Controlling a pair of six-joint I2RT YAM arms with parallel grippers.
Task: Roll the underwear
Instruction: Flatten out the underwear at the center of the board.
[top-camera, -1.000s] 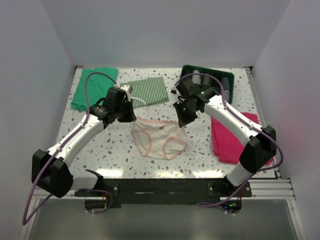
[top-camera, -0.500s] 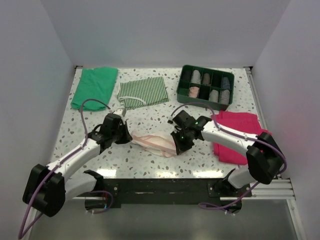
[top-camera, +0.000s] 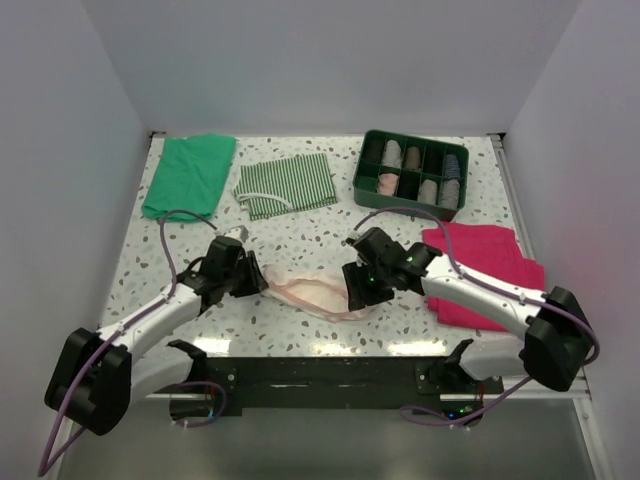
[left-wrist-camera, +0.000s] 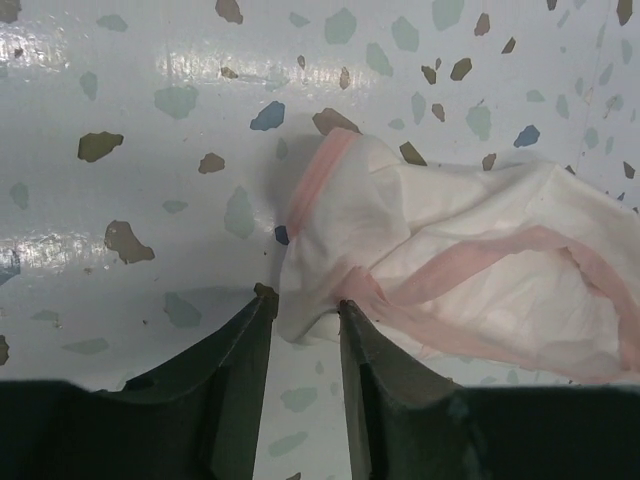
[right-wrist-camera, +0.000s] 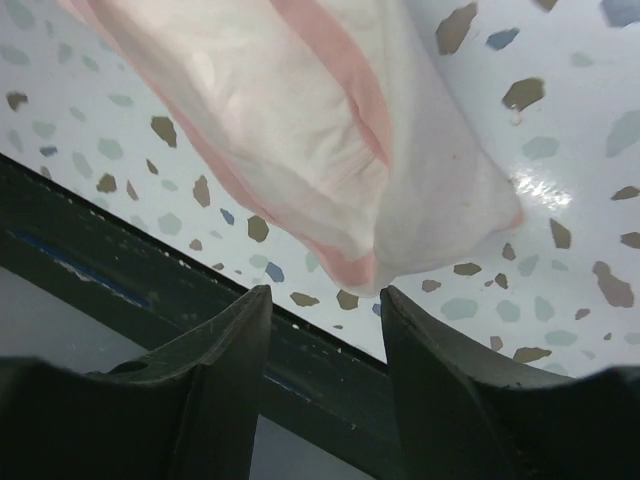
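Although held up between both grippers a second ago, the underwear (top-camera: 312, 290) now lies folded narrow on the counter (top-camera: 300, 215); left jaws and right jaws stand parted, seemingly empty.

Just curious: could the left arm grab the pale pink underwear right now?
Likely yes: the left gripper sits at the left end of the underwear, jaws parted around its edge, nothing blocking.

Bright even light, glossy glare, soft shadows
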